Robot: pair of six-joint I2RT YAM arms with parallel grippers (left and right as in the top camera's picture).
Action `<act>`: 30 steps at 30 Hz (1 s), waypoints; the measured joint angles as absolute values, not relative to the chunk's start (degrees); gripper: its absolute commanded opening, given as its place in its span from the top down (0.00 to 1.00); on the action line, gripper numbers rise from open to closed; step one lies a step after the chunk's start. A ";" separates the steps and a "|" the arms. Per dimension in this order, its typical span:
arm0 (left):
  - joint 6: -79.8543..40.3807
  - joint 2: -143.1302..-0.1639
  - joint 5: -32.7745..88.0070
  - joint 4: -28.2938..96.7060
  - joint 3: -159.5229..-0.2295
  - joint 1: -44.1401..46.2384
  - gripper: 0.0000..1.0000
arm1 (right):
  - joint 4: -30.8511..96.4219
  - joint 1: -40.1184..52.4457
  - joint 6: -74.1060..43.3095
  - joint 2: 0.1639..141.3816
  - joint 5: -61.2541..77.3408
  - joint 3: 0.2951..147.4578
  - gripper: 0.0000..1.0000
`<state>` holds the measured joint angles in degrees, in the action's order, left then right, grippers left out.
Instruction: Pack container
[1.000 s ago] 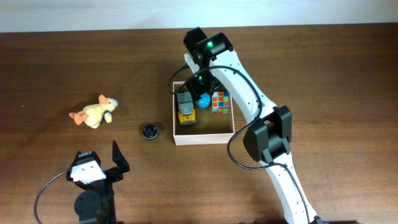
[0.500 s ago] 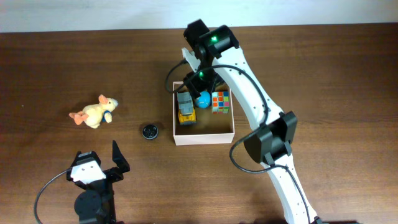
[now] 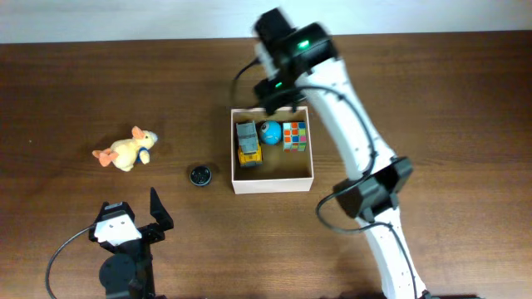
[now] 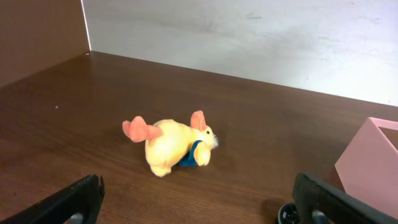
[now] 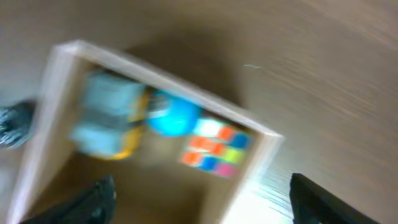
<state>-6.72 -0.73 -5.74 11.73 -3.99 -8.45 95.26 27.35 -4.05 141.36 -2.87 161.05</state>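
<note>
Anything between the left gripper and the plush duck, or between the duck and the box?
Nothing visible between the open left gripper and the duck. Toward the container, a small black round object sits by its left wall, slightly off the straight line.

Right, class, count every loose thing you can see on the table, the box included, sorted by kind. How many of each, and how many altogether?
box: 1
toy truck: 1
blue ball: 1
puzzle cube: 1
soft duck: 1
small black round thing: 1
Total: 6
</note>
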 measured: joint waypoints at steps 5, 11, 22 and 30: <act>-6.72 -0.73 -5.74 11.73 -3.99 -8.45 0.01 | 95.64 16.93 -9.69 141.38 -6.17 161.05 0.04; -6.72 -0.73 -5.74 11.75 -3.99 -8.45 0.01 | 96.09 6.28 -14.59 141.36 -7.77 161.05 0.01; -6.72 -0.73 -5.74 11.75 -3.99 -8.45 0.01 | 96.62 2.94 -16.12 141.38 -8.19 161.05 0.01; -6.72 -0.73 -5.74 11.73 -3.99 -8.45 0.01 | 93.82 -0.19 -16.27 142.30 -8.80 161.05 0.01</act>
<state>-6.72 -0.73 -5.74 11.73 -3.99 -8.45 93.82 -0.19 -16.27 142.30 -8.80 161.05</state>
